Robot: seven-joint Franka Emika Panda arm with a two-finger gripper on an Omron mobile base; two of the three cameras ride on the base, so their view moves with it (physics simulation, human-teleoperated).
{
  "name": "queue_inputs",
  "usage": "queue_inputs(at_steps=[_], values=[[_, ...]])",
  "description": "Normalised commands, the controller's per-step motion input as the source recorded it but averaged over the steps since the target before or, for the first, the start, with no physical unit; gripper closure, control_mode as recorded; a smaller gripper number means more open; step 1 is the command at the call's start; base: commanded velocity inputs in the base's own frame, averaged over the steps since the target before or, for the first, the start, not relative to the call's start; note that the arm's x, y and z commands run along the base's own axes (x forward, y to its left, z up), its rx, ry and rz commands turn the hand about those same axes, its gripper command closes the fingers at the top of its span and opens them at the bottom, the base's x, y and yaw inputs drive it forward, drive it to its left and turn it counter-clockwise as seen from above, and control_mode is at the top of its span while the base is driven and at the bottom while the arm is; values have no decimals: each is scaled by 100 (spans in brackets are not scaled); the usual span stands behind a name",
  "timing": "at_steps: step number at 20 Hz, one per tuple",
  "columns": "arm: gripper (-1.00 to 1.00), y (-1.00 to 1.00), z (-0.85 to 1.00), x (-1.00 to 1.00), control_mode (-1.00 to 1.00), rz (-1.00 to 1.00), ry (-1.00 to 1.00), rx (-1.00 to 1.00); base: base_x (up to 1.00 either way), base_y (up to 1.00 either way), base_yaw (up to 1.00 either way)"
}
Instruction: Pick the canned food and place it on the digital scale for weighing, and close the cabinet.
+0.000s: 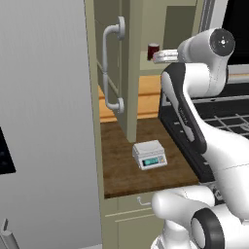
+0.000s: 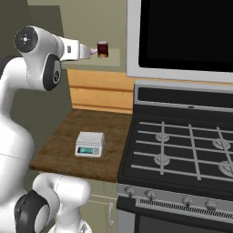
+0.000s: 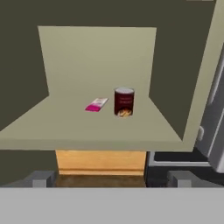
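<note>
On the shelf [image 3: 87, 127] of the open cabinet [image 1: 130, 73] stands the canned food [image 3: 124, 102], upright, toward the right side. Just beside it on the left lies a small pink packet [image 3: 96, 105], flat and apart from the can. The cabinet door [image 1: 109, 63] stands swung out toward the near side, with its curved grey handle [image 1: 111, 68] facing left. The gripper [image 2: 91, 51] is raised at shelf height, near the can but not touching it; its jaws are wide apart and hold nothing. In the hand view the fingertips [image 3: 39, 178] are partly cut off at the bottom edge. Below the cabinet, on the dark wooden surface [image 2: 59, 145], sits the digital scale [image 1: 150, 154] with a bare platform. To the right of the surface is the stove [image 2: 182, 154]. The label on the can is too blurred to read.
</note>
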Motion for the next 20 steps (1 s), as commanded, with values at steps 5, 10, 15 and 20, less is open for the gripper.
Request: queue_inputs(at_steps=[5,10,15,20], values=[[-100,0,0,31,-100,0,0,0,0,0,0],[-100,0,0,37,-100,0,0,0,0,0,0],[-100,-1,0,38,-100,0,0,0,0,0,0],[-100,0,0,41,-100,0,0,0,0,0,0]])
